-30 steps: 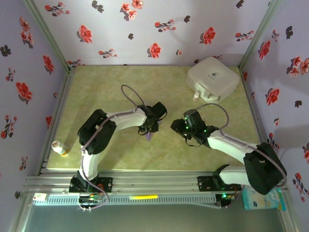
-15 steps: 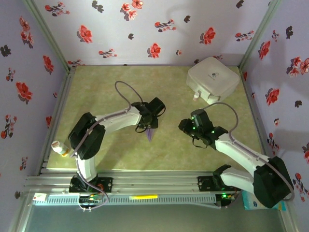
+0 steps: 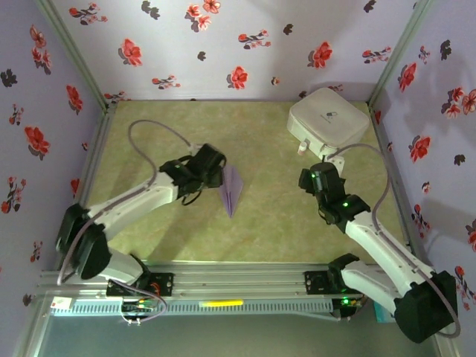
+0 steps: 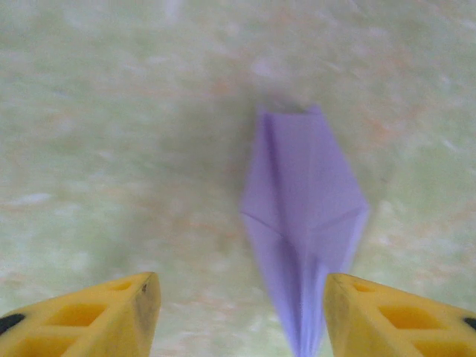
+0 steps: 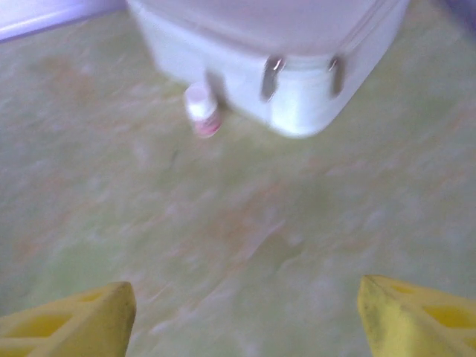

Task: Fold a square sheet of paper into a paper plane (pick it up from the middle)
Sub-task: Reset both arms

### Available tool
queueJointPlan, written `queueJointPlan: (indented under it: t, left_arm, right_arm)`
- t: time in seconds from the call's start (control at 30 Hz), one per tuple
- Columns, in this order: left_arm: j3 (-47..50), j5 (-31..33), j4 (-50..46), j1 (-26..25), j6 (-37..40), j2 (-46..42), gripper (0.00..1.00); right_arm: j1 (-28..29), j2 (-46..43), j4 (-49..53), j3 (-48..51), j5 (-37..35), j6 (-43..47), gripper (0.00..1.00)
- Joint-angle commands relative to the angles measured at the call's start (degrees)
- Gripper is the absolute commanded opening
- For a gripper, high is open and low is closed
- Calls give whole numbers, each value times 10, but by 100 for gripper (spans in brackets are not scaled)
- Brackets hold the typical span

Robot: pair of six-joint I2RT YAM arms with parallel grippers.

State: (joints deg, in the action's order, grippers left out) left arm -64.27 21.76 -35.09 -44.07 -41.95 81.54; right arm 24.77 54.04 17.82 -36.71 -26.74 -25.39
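Open counter point(image 3: 149, 134) lay across the far-left quarter and down the middle between the two arms. The paper plane point(image 3: 232, 190) lay flat mid-counter, just beside the left end effector point(image 3: 218, 175), with its narrow end on the counter well below the parted fingers. The white rounded box point(image 3: 328, 123) occupied the far-right corner, a small bottle point(image 5: 201, 110) against its near side. Both stood ahead of the right end effector point(image 5: 245, 305), fingers spread, bare counter between. Flowered walls point(image 3: 223, 44) closed three sides.
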Motion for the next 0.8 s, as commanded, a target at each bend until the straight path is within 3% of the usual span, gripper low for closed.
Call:
queueJointPlan:
  t: [0.0,0.1,0.2,0.37,0.43,0.57,0.67,0.7,0.77]
  left_arm:
    - [60,63,13,52,51,-53,65]
    - [119,87,45,109,107,-104,83]
    - [175,100,100,178,166,-147,94]
    - [238,87,214,285,242,-189,98]
    - [271,65,293,314,293,-187,98]
    - [319,53,392,362,320,-161,99]
    - [361,44,507,368,376,-129,99]
    - [367,41,533,368,391,-116,99]
    - [374,34,576,369,398,-94,100]
  right_arm:
    - [-31,33,-125,43,-100,154,81]
    - [-76,97,-253,86,-71,207,81]
    - [-115,163,-338,101,-35,213,82]
    - [-157,228,-451,112,71,241,82]
    - [-170,241,-557,141,117,252,82]
    - [-191,306,-714,177,149,255,82]
    - [-213,363,-811,201,165,237,81]
    - [-213,377,-822,196,156,235,82]
    - [-216,339,-648,139,140,211,87]
